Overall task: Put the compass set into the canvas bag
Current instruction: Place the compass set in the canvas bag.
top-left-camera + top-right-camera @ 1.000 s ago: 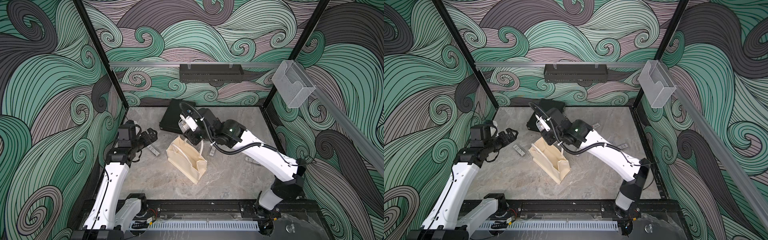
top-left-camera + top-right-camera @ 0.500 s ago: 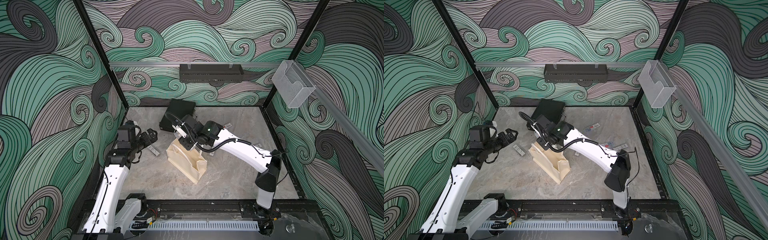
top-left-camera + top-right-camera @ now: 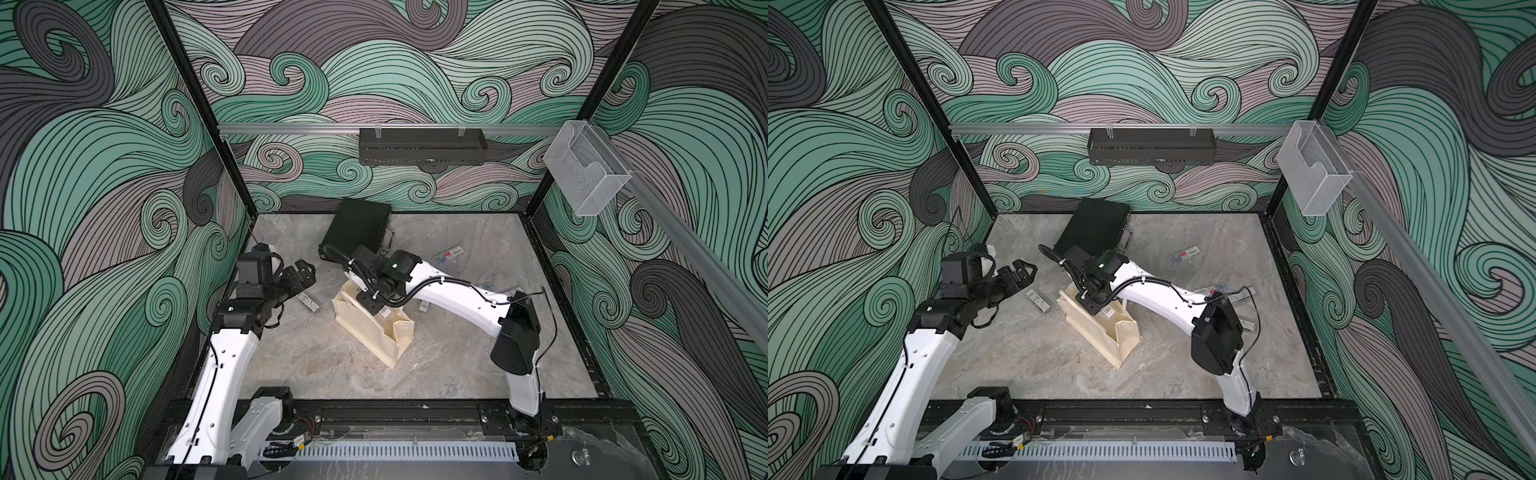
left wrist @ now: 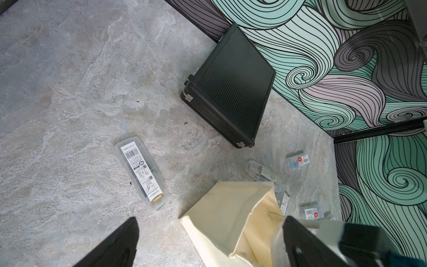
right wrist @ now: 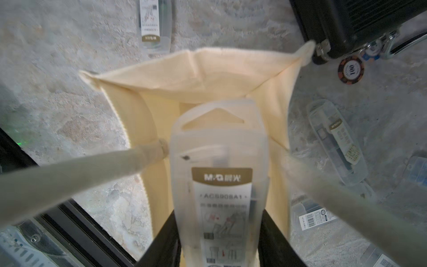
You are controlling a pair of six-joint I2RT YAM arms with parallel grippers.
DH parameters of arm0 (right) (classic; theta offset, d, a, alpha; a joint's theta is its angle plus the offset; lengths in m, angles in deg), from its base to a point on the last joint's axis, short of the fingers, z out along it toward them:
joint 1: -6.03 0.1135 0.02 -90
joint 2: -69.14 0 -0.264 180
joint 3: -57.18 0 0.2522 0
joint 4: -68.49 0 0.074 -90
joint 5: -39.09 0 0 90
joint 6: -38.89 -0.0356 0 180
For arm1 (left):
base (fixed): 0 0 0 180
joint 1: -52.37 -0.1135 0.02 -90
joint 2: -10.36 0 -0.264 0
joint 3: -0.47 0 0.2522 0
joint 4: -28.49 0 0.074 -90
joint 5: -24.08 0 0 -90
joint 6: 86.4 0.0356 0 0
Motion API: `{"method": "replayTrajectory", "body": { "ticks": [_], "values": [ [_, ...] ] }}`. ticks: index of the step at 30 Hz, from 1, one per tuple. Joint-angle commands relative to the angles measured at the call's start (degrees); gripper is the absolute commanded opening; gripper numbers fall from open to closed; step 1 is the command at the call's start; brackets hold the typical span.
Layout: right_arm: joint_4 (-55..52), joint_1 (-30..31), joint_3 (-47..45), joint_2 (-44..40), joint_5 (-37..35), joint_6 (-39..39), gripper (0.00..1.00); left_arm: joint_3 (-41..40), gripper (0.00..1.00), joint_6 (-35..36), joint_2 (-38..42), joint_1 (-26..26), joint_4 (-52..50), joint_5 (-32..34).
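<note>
**Compass set held at the mouth of the canvas bag**

The compass set [image 5: 221, 185], a clear plastic case with a gold-brown label, is clamped between the jaws of the right pincer [image 5: 219, 240]. Its free end points into the open top of the canvas bag [image 5: 208, 76]. Whether that end is already below the rim cannot be told. The bag stands upright near the middle of the counter [image 3: 332, 374]. Its two white handles [image 5: 80, 175] rise close on either side of the case, and one seems to meet the case's edge.

A second case [image 3: 308, 301] lies flat on the counter just beside the bag, between it and the left pincer [image 3: 302, 275]. That pincer hovers over the counter with its jaws wide apart and holds nothing. Behind the bag, a black briefcase [image 3: 357, 235] lies against the back wall, with a poker chip [image 5: 350, 69] near its corner. More clear cases [image 5: 337, 141] are scattered on the counter on the bag's other side, under the right arm
</note>
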Motion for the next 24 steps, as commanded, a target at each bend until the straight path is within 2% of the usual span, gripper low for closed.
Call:
{"method": "replayTrajectory", "body": {
  "ticks": [1, 13, 19, 24],
  "values": [
    [-3.9, -1.1, 2.1, 1.0, 1.3, -2.0, 0.43, -0.3, 0.98, 1.2, 0.7, 0.3, -0.8, 0.3],
    [-4.3, -2.5, 1.3, 5.9, 3.4, -3.2, 0.45, -0.8, 0.98, 1.5, 1.2, 0.4, -1.5, 0.8],
    [-4.3, -2.7, 2.6, 6.8, 4.0, -4.0, 0.51, -1.2, 0.98, 1.2, 1.0, 0.4, -2.0, 1.0],
    [-5.8, -2.3, 5.4, 4.3, 2.1, -4.3, 0.7, -1.5, 0.98, 0.9, 1.0, 0.4, -2.1, 1.0]
  ]
}}
